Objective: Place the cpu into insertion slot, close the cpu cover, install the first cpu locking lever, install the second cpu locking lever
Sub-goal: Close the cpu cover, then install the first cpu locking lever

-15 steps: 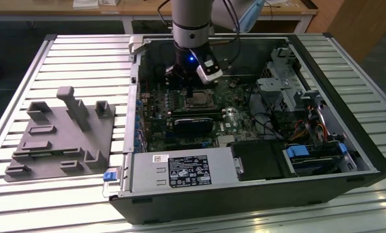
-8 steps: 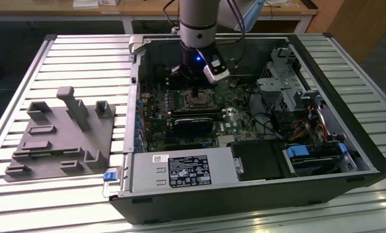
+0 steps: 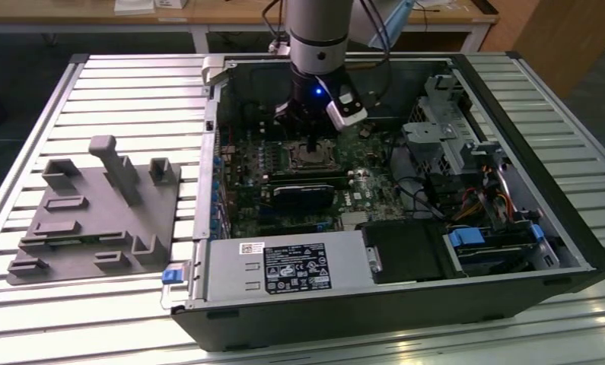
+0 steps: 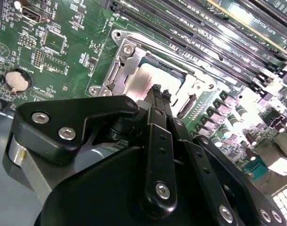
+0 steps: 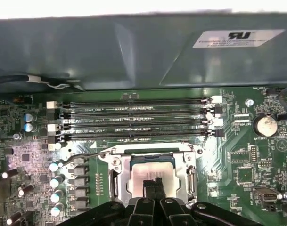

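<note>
Slatted metal bench (image 3: 99, 91) carries an open black computer case (image 3: 383, 312), which lies flat on the side of the bench at the exterior view's right. Green circuit board (image 3: 243, 201) covers the case floor.

Single arm drops straight down into the case, toward the case wall nearest the bench's far edge. Black gripper (image 3: 313, 143) is over the socket.

Jaws: tips (image 4: 160, 92) drawn together with a hairline gap at most, and nothing seen between them. Judged closed and empty.

Small square black-framed insertion slot (image 5: 150, 155) sits on the board just beside the rows of long black memory slots (image 5: 134, 117), on the side away from the case wall.

Thin silvery metal cpu cover (image 5: 116, 176), a frame with a window cut-out, looks laid down flat around the chip. Cannot tell if it is latched.

Small square cpu with a pale silvery-beige face (image 5: 150, 170) lies flat in the slot and shows through the cover's window.

Key relation: cpu is directly under the jaw tips (image 5: 155, 182), which point at about the middle of its face (image 4: 141, 77). Touching or just above, cannot tell. Jaws run roughly square to the memory rows.

Thin wire locking lever (image 5: 86, 153) sticks out from the socket corner, its long axis roughly parallel to the memory rows. It looks unhooked, but that is a judgement.
</note>
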You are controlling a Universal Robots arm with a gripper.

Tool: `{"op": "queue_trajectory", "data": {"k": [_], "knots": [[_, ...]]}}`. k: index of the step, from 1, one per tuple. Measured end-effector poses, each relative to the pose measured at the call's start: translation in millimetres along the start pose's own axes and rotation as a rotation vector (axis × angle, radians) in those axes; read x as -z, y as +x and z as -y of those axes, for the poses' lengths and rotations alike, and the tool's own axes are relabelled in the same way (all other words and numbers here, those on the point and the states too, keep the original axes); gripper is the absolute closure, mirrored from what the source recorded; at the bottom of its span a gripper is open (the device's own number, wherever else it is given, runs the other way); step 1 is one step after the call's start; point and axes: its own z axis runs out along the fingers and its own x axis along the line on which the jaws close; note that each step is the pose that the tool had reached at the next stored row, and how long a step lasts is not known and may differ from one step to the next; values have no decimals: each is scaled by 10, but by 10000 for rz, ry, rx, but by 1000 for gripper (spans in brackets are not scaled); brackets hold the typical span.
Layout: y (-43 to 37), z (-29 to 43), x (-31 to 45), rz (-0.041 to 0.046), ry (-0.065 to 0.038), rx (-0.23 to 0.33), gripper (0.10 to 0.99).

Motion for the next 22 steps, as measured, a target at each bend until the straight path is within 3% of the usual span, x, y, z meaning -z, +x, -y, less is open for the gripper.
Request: {"op": "queue_trajectory", "data": {"k": [11, 22], "knots": [[-7, -7, 220, 5, -1, 1, 980], [-7, -7, 229, 5, 7, 1, 980]]}}
